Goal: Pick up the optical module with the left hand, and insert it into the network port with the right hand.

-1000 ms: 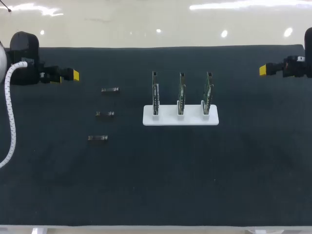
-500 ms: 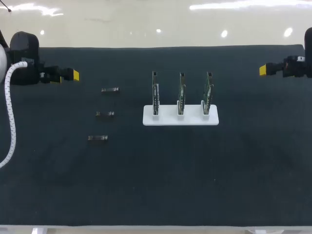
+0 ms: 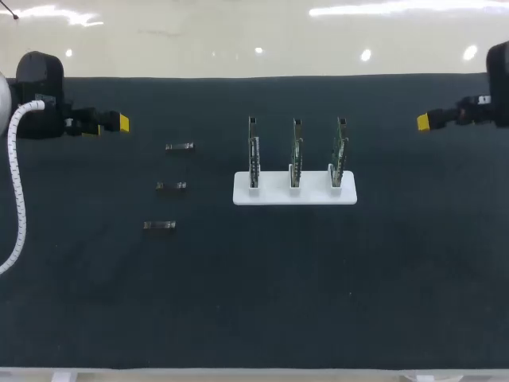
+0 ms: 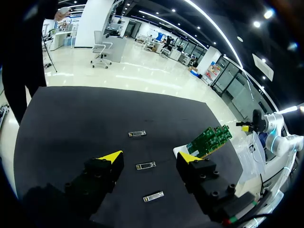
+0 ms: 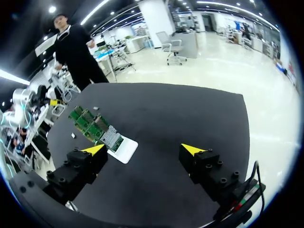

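Your right gripper (image 3: 424, 122) has crept inward from the table's (image 3: 318, 286) far right edge, its fingers spread wide on nothing. Your left gripper (image 3: 119, 122) keeps its place at far left, equally wide. You see three optical modules (image 3: 171, 185) lying in a staggered column, left of the white stand (image 3: 269, 191) holding three upright boards (image 3: 296, 151).

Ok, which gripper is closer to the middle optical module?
Left. The left gripper hangs close by the middle optical module, at its side of the table; the right gripper is far across, past the board stand.
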